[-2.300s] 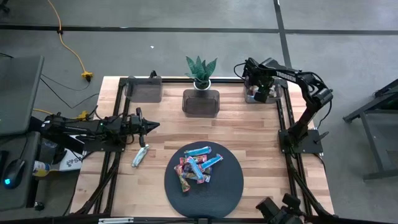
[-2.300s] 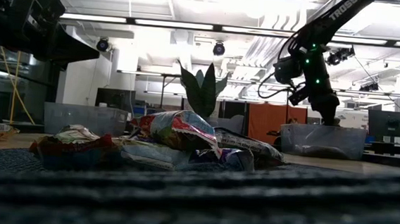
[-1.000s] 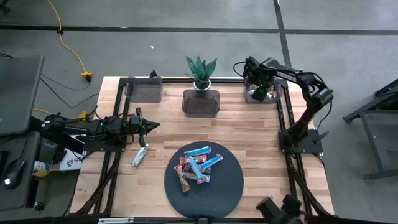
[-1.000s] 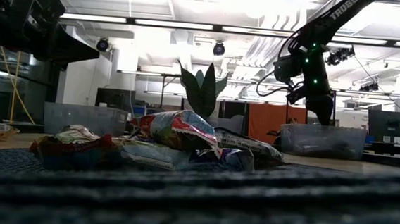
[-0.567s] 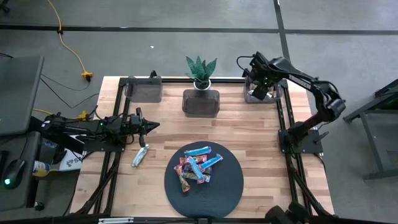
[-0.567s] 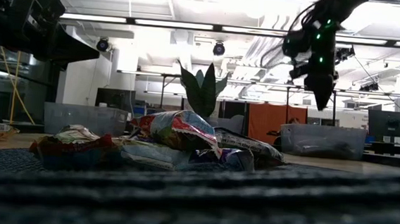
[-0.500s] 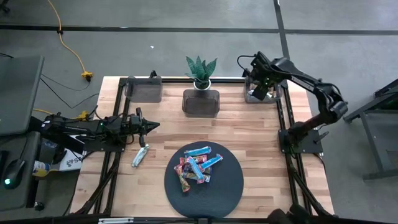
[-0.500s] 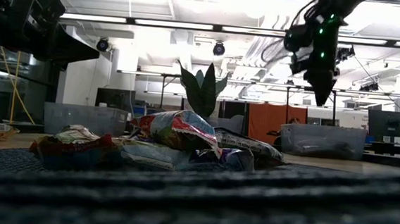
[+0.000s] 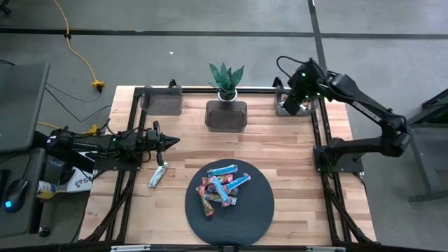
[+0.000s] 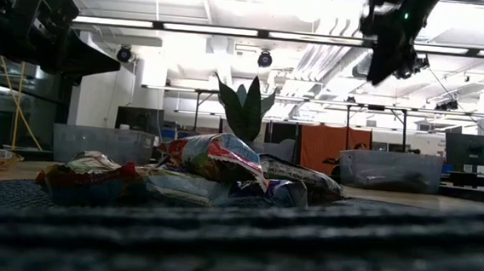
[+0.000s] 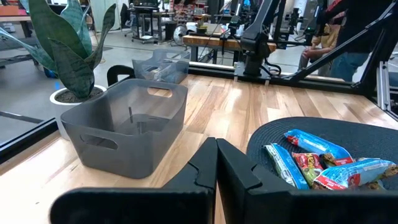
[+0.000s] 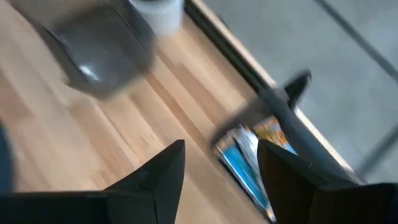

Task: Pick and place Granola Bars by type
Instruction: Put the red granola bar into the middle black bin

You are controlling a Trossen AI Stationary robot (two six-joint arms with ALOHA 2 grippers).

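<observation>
A heap of granola bars in blue, red-pink and brown-orange wrappers lies on the round dark mat; the same heap fills the low view. One silver-green bar lies flat on the wood left of the mat. My right gripper hangs open and high over the far right bin. Its wrist view shows blue and orange bars below the open fingers. My left gripper waits shut at the table's left, level and pointing right.
A clear grey bin stands at the far left, another at the far middle with a potted plant behind it. Black frame rails run along the table's left and right sides. Bare wood lies between the bins and the mat.
My right gripper has risen from the mouth of the far right bin to well above it and has tipped from pointing straight down to slanting. Its fingers have opened wider, with nothing between them.
</observation>
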